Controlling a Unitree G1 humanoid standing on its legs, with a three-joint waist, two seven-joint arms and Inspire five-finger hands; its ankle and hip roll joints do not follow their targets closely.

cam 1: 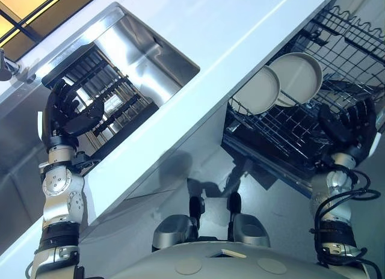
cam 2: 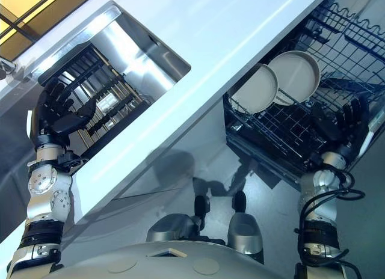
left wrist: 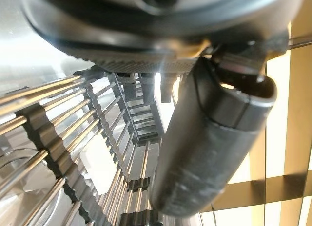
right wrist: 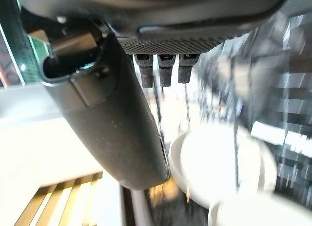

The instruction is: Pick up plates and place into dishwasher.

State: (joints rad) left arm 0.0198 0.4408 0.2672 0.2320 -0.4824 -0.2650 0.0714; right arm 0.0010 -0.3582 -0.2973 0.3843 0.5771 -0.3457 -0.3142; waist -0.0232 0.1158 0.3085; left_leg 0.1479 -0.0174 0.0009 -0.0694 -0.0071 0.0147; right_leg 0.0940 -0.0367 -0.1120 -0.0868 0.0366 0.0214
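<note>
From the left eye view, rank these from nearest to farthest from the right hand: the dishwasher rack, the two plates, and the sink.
1. Dishwasher rack: directly beneath the right hand.
2. Plates: standing in the rack toward the counter; too close to each other to rank.
3. Sink: across the counter, by the left hand.

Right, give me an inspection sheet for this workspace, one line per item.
Surface: white counter runs across the view, bare where it shows.
Job's things: two pale plates stand on edge in the dishwasher rack, overlapping.
Clutter: dark dish rack sits in the steel sink; no plates seen in it.
Hands: left hand open over the dish rack, holding nothing; right hand open over the dishwasher rack, holding nothing.
Cables: black cables loop along the right forearm.
Surroundings: grey floor under the counter; wooden slats beyond the sink.
</note>
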